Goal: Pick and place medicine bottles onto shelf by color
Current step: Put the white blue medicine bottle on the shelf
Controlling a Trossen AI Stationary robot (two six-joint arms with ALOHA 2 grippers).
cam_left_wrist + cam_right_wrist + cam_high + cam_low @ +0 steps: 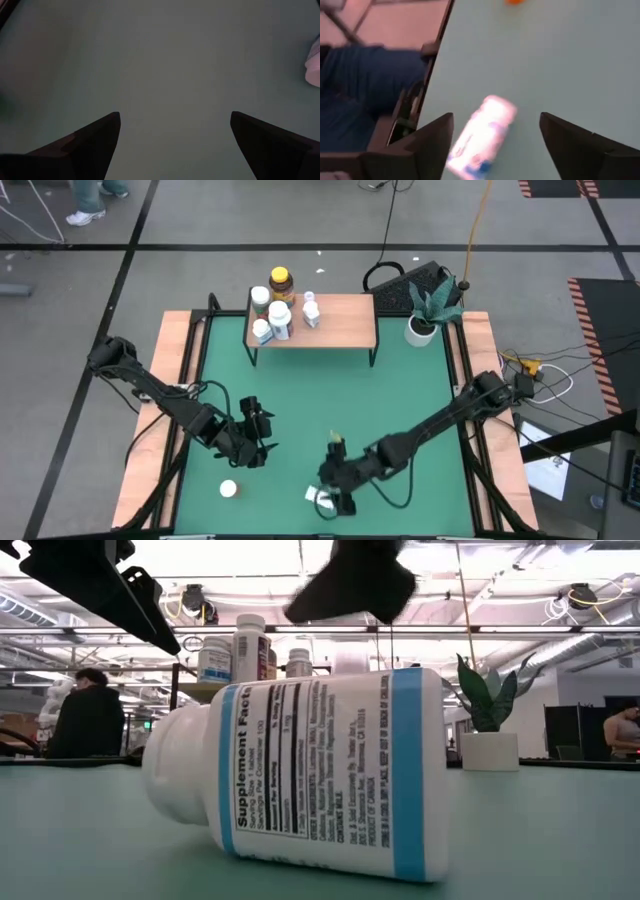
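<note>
So the shelf [330, 320] at the far end of the green table [400, 400] already has a cluster on its left part: an amber bottle with a yellow lid [282, 282] at the back, a green-capped one [260, 299] next to it, and a few white bottles [280, 320] bunched in front. That part looks done, though I can't tell from above whether they're really grouped by color or just parked together.

What's left, far as I can see, is two bottles down at the near end. One is a blue-banded white bottle [320, 775] lying on its side, label facing the low camera. The right gripper [335, 495] hovers right over it, fingers spread wide with nothing between them; in the right wrist view the bottle sits just ahead of the gap, closer to one finger than centered. The other is a small white-capped orange bottle [229, 489] sitting alone near the front-left.

The left gripper [255, 442] is over bare table mid-left, fingers also wide open and holding nothing, with the lone orange bottle a bit off to its side.

My guess is we're past halfway: several shelved, two to go, and the right arm lining up on the tipped one.
</note>
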